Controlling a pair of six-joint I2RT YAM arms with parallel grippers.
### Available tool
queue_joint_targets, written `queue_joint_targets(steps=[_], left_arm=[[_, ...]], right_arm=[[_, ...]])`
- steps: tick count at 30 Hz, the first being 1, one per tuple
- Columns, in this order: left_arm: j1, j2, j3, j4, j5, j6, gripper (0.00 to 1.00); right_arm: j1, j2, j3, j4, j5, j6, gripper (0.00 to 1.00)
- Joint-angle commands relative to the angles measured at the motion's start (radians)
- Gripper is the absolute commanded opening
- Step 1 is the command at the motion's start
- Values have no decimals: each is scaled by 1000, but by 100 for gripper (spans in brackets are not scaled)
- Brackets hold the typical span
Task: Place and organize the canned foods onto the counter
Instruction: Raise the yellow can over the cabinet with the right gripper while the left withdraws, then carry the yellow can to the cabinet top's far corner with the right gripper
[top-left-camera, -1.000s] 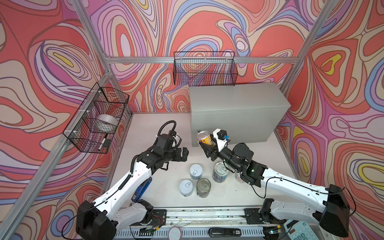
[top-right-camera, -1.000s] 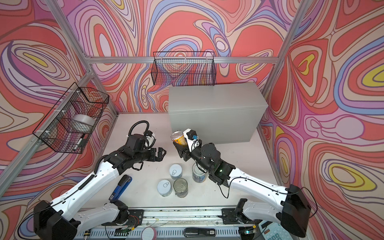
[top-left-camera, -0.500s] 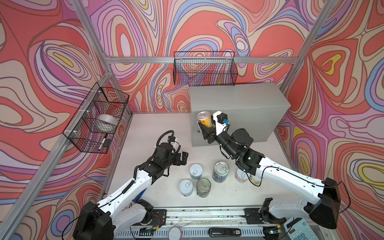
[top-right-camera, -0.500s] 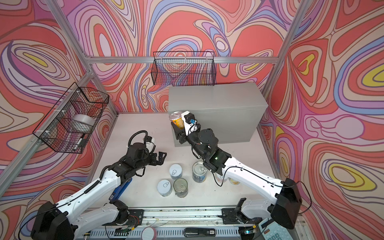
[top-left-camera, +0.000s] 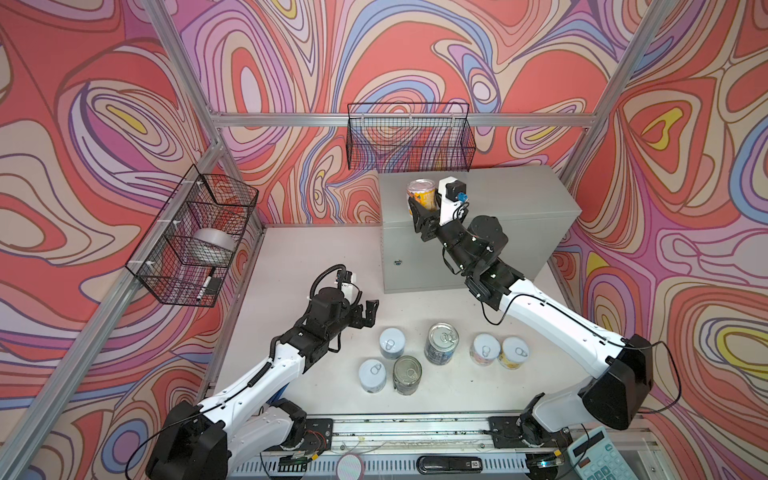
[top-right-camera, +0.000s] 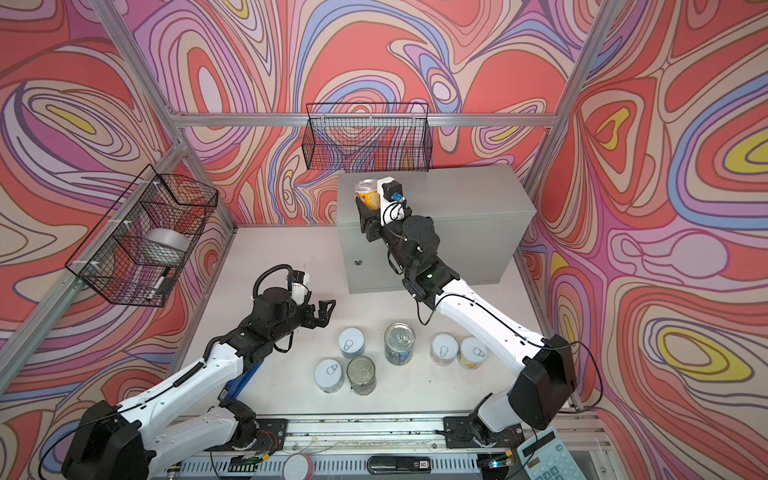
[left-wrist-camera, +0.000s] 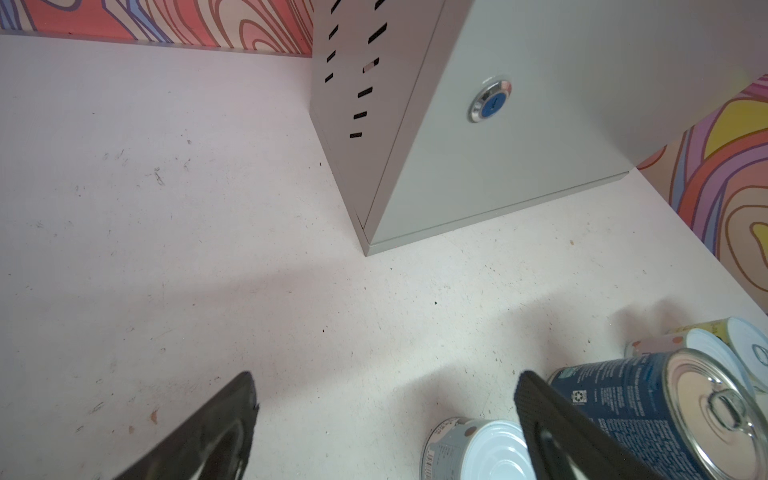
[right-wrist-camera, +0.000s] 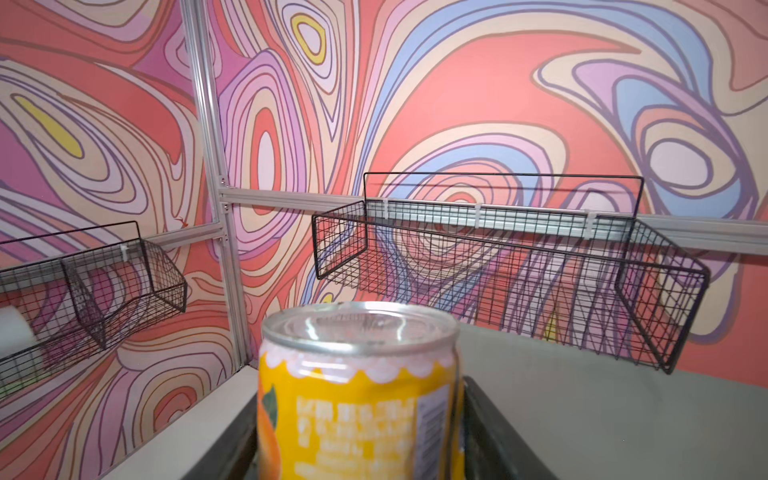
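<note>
A black wire basket (top-left-camera: 195, 237) hangs on the left wall and holds a silver tape roll (top-left-camera: 214, 245). To its right, the left gripper (top-left-camera: 369, 313) hovers low over the pale desk (top-left-camera: 316, 249). Its fingers (left-wrist-camera: 232, 415) are spread wide with nothing between them. Just right of it, six cans stand upright on the desk, in a loose cluster and apart from the fingers. They are a pale blue can (top-left-camera: 390, 343), a second pale blue can (top-left-camera: 372, 376) nearer the front edge, and a dark can (top-left-camera: 407, 374) touching the second one. Next come a taller dark blue can (top-left-camera: 442, 343), a pink can (top-left-camera: 485, 349) and a yellow tin (top-left-camera: 514, 352), these last two side by side. In the left wrist view the taller dark blue can shows just behind one finger, outside the gap. Further back and to the right stands the grey cabinet (top-left-camera: 498, 195), with a small round lock (top-left-camera: 398, 262) on its front. The right gripper (top-left-camera: 424, 203) reaches up over the cabinet's left front corner. Its fingers (right-wrist-camera: 494, 428) are closed on the lower sides of an upright yellow can (top-left-camera: 422, 193), one on each side, with the silver lid above them. Both top views show the yellow can over the cabinet's flat top near the left edge. I cannot tell whether its base touches the top. A second wire basket (top-left-camera: 409, 141) hangs on the back wall above the cabinet.
</note>
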Motion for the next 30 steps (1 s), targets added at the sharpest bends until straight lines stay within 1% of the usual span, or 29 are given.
queue_joint_targets(steps=[1, 8, 14, 18, 19, 24, 27, 30], left_arm=[[5, -1, -12, 42, -21, 27, 100], [5, 37, -24, 90, -19, 42, 100], [4, 46, -41, 117, -25, 64, 100], [5, 39, -60, 150, -29, 86, 100], [3, 37, -96, 153, -29, 89, 100], [5, 16, -111, 147, -28, 83, 100], [5, 2, -131, 163, -21, 81, 100], [4, 4, -136, 161, -24, 83, 100]], right_arm=[[-27, 35, 72, 70, -33, 16, 47], [-40, 178, 186, 86, -120, -4, 47], [-54, 283, 272, 129, -127, 20, 47], [-55, 346, 328, 135, -111, 7, 47], [-57, 352, 334, 136, -103, 2, 47], [-85, 358, 340, 138, -90, 17, 47], [-112, 333, 302, 161, -60, 20, 47], [-161, 282, 246, 175, -37, 34, 47]])
